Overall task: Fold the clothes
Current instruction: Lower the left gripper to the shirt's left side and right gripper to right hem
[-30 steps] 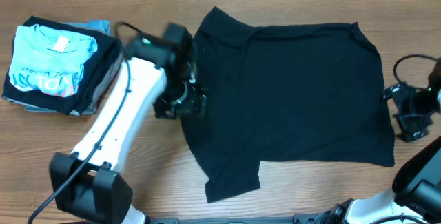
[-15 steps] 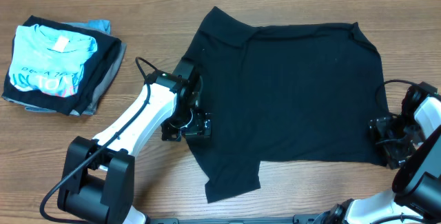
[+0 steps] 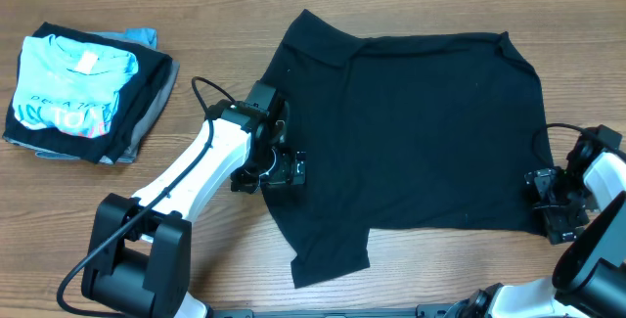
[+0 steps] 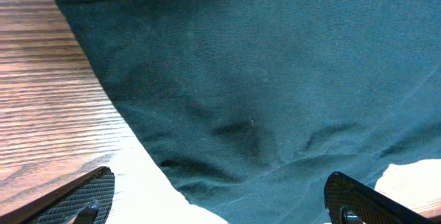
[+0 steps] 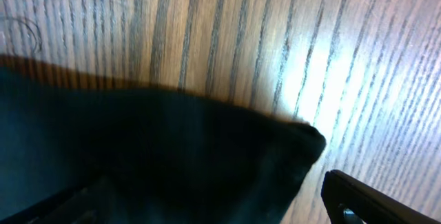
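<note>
Table: light brown wood grain (image 3: 225, 24); everything here sits on it
Shirt: plain black T-shirt (image 3: 421, 132), spread out mostly flat; one flap of it pokes out past its lower left corner, and its upper left corner sticks out toward the far edge of the table
Left gripper: the left gripper (image 3: 279, 169) is hovering above the shirt's left edge, roughly halfway along it, partly over the cloth; jaws spread wide
Left wrist view: both fingers (image 4: 79, 195) sit far apart at the bottom corners; between them is just shirt fabric with a few soft wrinkles, and bare wood off the shirt's edge; nothing pinched as far as I can see
Right gripper: the right gripper (image 3: 553, 205) is at the shirt's lower right corner, right by the hem; also wide, not clamped on anything
Right wrist view: the shirt's corner lies flat on the wood; one finger shows clearly just past that corner; the other is lost against the dark cloth, so can't say if it touches
Pile: folded stack of clothes (image 3: 137, 113) well off the shirt's left side; light blue T-shirt (image 3: 68, 88) with lettering on top, dark and grey layers under it
</note>
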Available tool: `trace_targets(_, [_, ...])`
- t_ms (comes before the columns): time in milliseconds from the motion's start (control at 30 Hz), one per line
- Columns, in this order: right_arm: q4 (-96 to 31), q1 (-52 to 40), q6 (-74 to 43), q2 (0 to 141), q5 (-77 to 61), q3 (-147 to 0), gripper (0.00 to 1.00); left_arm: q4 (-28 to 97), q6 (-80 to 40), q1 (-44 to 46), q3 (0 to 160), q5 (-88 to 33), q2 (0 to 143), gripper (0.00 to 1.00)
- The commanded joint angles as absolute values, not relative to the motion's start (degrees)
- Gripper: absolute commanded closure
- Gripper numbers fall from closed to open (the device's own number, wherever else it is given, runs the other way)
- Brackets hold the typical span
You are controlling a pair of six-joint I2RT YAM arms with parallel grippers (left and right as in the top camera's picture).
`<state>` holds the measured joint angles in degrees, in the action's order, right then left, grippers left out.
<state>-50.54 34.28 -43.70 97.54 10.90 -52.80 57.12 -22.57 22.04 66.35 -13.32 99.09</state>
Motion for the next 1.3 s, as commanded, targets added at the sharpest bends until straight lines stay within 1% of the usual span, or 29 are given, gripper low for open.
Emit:
trace_targets(0, [-48.0,34.8,-45.2,101.1,11.7,-49.2,0.00,56.8,-23.4,21.8,65.8,-11.6,97.8,0.00])
trace_targets(167, [-46.3,34.9,-45.3,100.9,11.4,-47.7,0.00,56.8,-23.4,21.8,65.8,-11.6,97.8,0.00])
trace_targets(200, [-46.3,35.4,-45.2,99.9,9.5,-48.2,0.00,56.8,-23.4,21.8,65.8,-11.6,97.8,0.00])
trace_targets(367, [-46.8,35.5,-45.0,95.9,9.4,-48.2,0.00,56.5,-23.4,21.8,65.8,-11.6,97.8,0.00])
trace_targets(567, [-45.7,35.5,-44.8,95.6,9.3,-48.0,0.02,55.9,-23.4,21.8,65.8,-11.4,97.8,0.00])
trace_targets(733, [-44.4,35.5,-39.4,91.4,7.6,-48.0,0.00,55.0,-23.4,21.8,65.8,-11.4,97.8,0.00])
trace_targets(900, [-45.3,35.5,-39.2,84.9,7.6,-48.0,0.00,54.5,-23.4,21.8,65.8,-11.4,97.8,0.00])
trace_targets(1100, [-46.9,35.6,-42.3,83.4,8.7,-48.0,0.00,54.1,-23.4,21.8,65.8,-11.4,97.8,0.00])
trace_targets(1167, [-47.3,36.1,-42.2,83.4,9.3,-47.9,0.05,54.1,-23.4,21.8,65.8,-11.4,97.8,0.00])
trace_targets(1267, [-48.0,37.5,-42.2,83.4,9.1,-47.9,0.09,54.1,-23.4,21.8,65.8,-11.4,97.8,0.00])
